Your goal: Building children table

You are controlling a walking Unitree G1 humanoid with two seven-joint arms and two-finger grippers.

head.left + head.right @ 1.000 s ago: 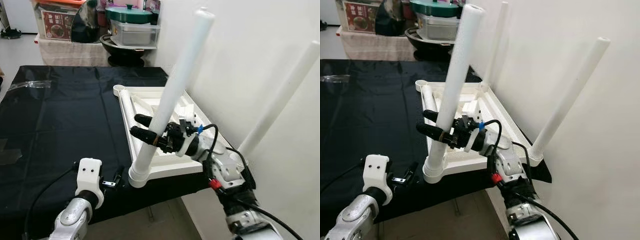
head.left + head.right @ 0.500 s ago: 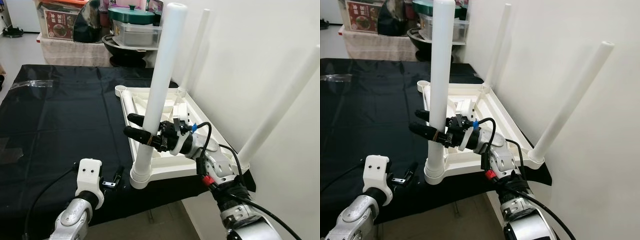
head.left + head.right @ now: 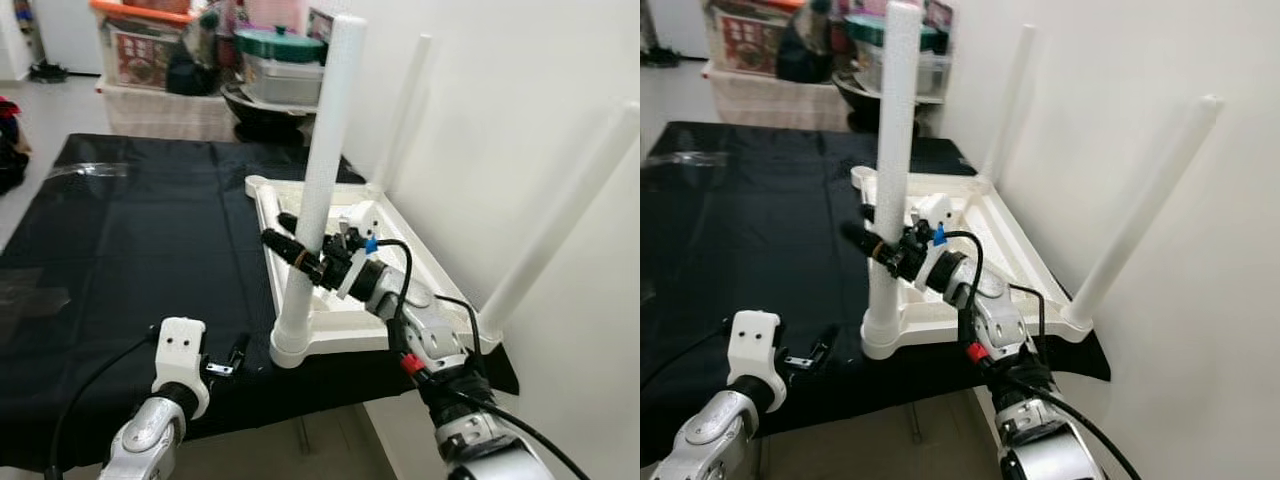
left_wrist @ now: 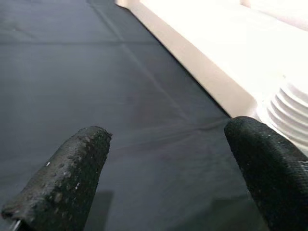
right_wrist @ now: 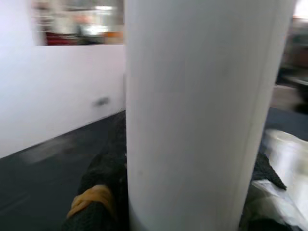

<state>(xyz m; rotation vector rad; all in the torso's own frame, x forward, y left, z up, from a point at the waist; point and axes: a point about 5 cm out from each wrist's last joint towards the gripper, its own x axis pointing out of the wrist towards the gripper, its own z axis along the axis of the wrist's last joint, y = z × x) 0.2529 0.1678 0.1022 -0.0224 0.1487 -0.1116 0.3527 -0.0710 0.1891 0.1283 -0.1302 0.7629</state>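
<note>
Two grippers were at work. Nearest, the left gripper (image 3: 237,352) was down with fingers apart at the black cloth (image 3: 130,230), just left of the near leg's (image 3: 317,190) base. The right gripper (image 3: 293,240) was clamped on that upright white leg. Farther off, the upturned tabletop (image 3: 345,330) lay against the right wall.

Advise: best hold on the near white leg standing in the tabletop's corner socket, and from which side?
Grip the near white leg low on its smooth round shaft, just above the ribbed base, fingers straddling it sideways from the tabletop side, as the right hand has it. It stands nearly upright, so a low hold probably steadies turning best.
</note>
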